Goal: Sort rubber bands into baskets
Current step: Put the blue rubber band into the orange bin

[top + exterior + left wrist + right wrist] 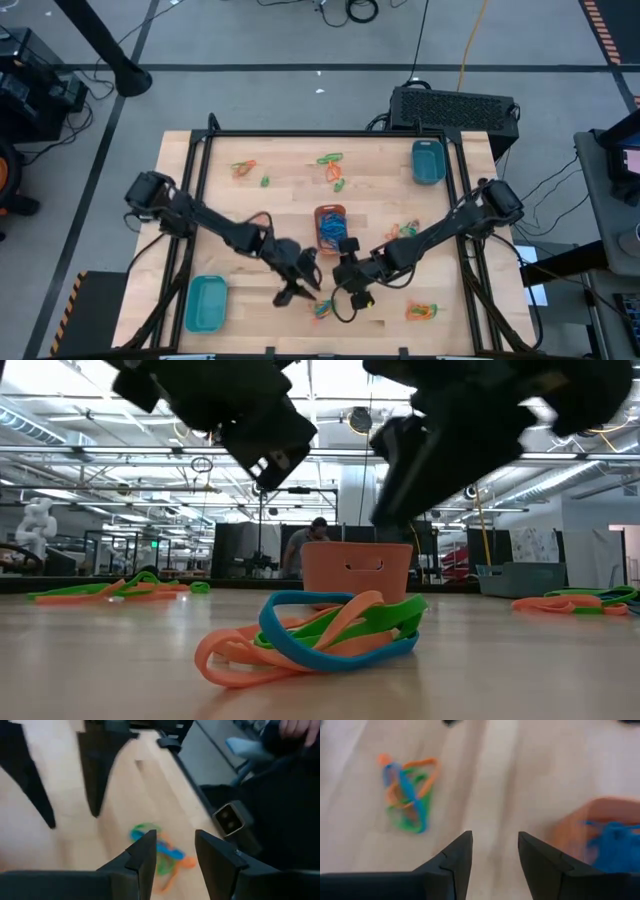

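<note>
Grippers first: I have both arms reaching in toward the near middle of the table, and both sets of fingers stand apart with nothing between them. The left gripper hangs just beside a mixed tangle of rubber bands near the front edge; its wrist view shows that tangle lying between and just beyond its fingertips, so I judge this arm is lined up for a pick. The right gripper hovers close by, between that tangle and the orange basket, and its wrist view shows both to either side of its spread fingers; I judge it is waiting near the drop point or competing for the same pile, and contact between the two arms is a risk here. Containers: the orange basket sits at the table's centre and holds a heap of bands, blue visible on top. One teal basket sits at the front left corner and a second teal basket at the far right; I cannot see any bands in either. More loose clusters lie along the far side, to the right of centre, and at the front right, so sorting is far from finished.
</note>
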